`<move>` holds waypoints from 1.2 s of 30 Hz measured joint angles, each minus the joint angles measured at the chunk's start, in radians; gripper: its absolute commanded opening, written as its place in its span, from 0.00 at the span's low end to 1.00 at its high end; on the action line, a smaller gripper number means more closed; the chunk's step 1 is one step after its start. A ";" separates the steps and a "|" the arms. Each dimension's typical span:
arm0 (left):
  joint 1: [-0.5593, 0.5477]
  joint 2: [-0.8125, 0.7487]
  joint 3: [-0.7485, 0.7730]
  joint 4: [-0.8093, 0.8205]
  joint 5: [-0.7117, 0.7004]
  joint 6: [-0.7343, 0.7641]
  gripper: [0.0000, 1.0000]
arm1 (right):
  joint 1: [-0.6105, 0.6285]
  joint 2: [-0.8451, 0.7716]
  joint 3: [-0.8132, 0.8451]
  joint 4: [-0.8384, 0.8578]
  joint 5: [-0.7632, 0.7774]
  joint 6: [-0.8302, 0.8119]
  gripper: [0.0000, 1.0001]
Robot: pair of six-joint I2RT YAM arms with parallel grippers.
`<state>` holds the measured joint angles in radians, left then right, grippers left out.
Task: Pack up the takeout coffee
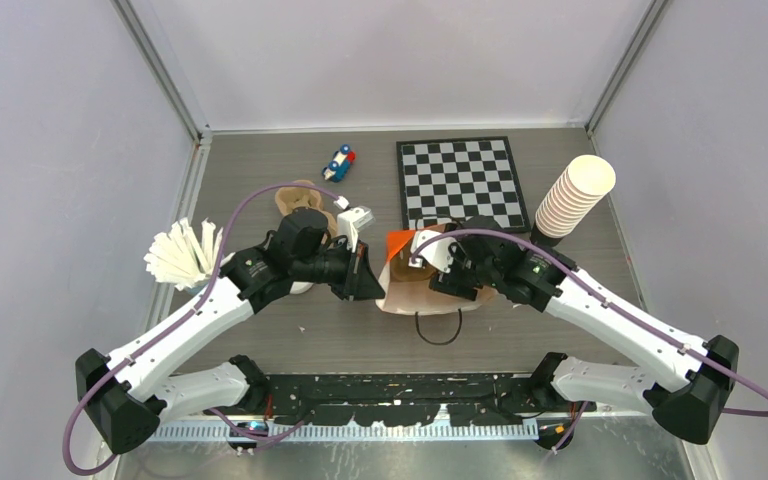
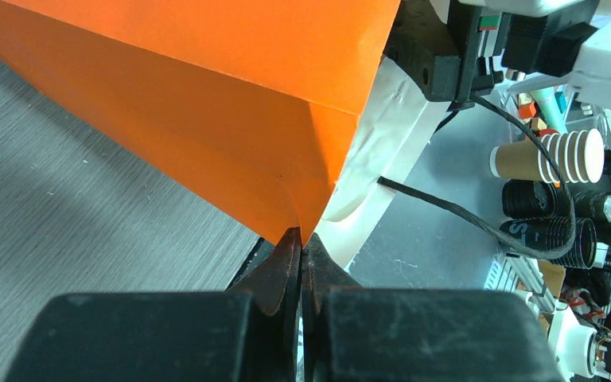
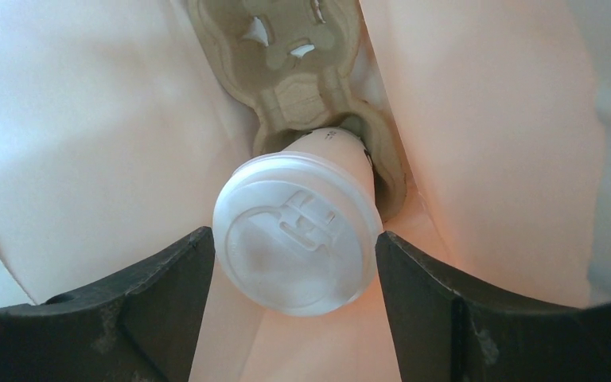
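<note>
Left hand (image 2: 301,255) is clamped tight on a corner fold of the tall orange paper bag (image 2: 207,119), jaws pressed together on the paper at the bag's lip, grey counter (image 2: 87,223) showing beside the bag; that pinch is what props the mouth open. Inside the bag, the right hand (image 3: 294,237) has its dark fingers (image 3: 151,310) spread wide either side of the small white paper cup with the white plastic sip lid (image 3: 298,263); the pads sit right at the lid's rim on both sides, and whether they squeeze it or merely flank it I cannot tell. The cup is well down inside the bag, leaning, its base at a pocket of the tan moulded-pulp cup carrier (image 3: 302,48) deeper in the bag; the pocket's edge hides the base, so I cannot say it is fully seated.

The job here, as I read it, is seating the coffee, and the lean is the thing to fix; bring the lid over the base so the cup stands true, then press down gently, never sideways, since a sip lid may pop under a hard squeeze. Let go only once the cup stands by itself; then open evenly and lift straight up through the bag's mouth, clear of lid and paper walls; the left hand's pinch should not slacken before that, or the bag may fold in.
</note>
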<state>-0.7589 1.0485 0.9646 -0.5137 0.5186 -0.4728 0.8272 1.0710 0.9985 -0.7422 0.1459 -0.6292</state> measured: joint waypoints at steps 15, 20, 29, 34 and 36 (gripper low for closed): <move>0.000 0.000 0.000 0.004 0.002 -0.044 0.00 | 0.000 -0.006 0.050 -0.096 -0.041 0.088 0.73; 0.000 -0.005 0.000 0.026 0.006 -0.090 0.00 | 0.000 -0.006 0.084 -0.141 -0.061 0.123 0.72; 0.000 -0.029 -0.002 0.035 0.017 -0.161 0.00 | 0.000 -0.004 0.130 -0.206 -0.090 0.189 0.71; 0.000 -0.052 -0.010 0.053 0.021 -0.210 0.00 | 0.000 -0.004 0.167 -0.233 -0.111 0.214 0.71; 0.000 -0.053 -0.012 0.054 0.022 -0.227 0.00 | 0.000 -0.004 0.183 -0.243 -0.127 0.223 0.71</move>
<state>-0.7589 0.9951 0.9527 -0.4595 0.5404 -0.7002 0.8268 1.0668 1.1820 -0.9848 0.0189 -0.4061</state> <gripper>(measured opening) 0.009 0.712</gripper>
